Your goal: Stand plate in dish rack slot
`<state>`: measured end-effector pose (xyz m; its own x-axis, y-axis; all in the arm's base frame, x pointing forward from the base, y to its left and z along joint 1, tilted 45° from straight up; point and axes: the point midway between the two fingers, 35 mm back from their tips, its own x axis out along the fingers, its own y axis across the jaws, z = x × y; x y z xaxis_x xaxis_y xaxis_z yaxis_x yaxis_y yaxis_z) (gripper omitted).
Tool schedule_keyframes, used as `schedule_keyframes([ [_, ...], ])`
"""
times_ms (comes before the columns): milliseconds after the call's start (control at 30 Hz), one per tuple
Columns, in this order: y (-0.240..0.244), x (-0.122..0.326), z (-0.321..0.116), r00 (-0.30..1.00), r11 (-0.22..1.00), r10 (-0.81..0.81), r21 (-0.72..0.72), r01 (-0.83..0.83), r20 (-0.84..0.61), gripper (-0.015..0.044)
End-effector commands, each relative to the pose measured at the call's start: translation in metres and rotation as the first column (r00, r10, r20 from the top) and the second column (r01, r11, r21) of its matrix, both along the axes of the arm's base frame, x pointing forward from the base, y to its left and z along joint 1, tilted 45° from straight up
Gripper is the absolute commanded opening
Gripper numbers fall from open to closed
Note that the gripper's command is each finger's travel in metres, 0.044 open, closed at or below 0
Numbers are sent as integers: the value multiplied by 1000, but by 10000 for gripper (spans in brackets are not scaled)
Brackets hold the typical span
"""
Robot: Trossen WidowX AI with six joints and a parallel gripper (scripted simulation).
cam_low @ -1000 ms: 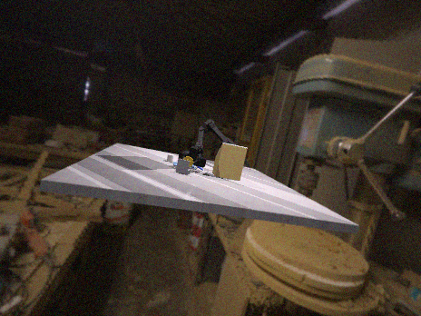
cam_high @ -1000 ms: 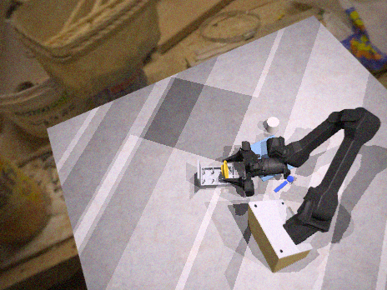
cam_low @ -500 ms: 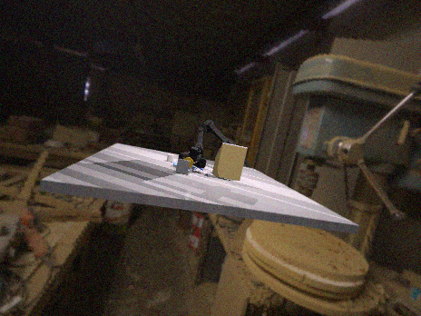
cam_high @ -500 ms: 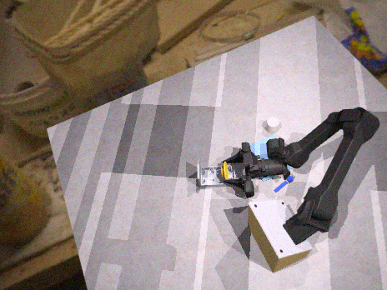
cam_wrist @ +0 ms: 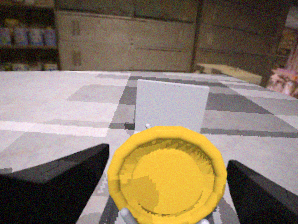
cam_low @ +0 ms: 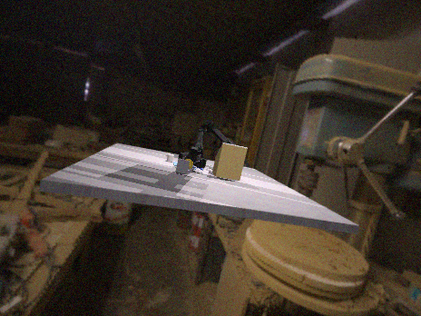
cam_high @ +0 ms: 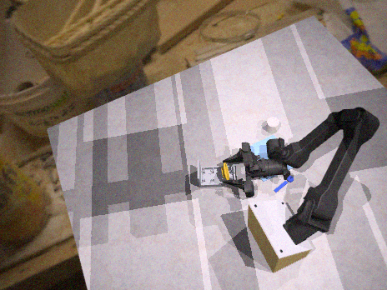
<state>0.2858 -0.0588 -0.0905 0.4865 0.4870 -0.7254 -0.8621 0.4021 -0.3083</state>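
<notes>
Grey rack sits mid-frame on the striped worktop. Just right of it, the yellow plate stands on edge at the rack's near end; whether it is between the rails, cannot tell. Tool wide: in the wrist view the dark fingers grip the plate's rim on either side. Further right: white cylinder, tan box lower right.
</notes>
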Motion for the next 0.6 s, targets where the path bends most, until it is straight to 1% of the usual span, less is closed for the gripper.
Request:
schedule_keyframes([
  [0, 0, 0, 0, 1000, 1000, 0, 0, 0, 0, 400],
  [167, 5, 3, 6, 1000, 1000, 1, -1, -1, -2, 400],
  [300, 39, 12, 43, 1000, 1000, 5, -1, -5, -8, 400],
  [433, 76, 13, 78, 1000, 1000, 6, 12, -6, -3, 400],
  [567, 80, 20, 85, 1000, 1000, 6, 16, -6, -2, 400],
])
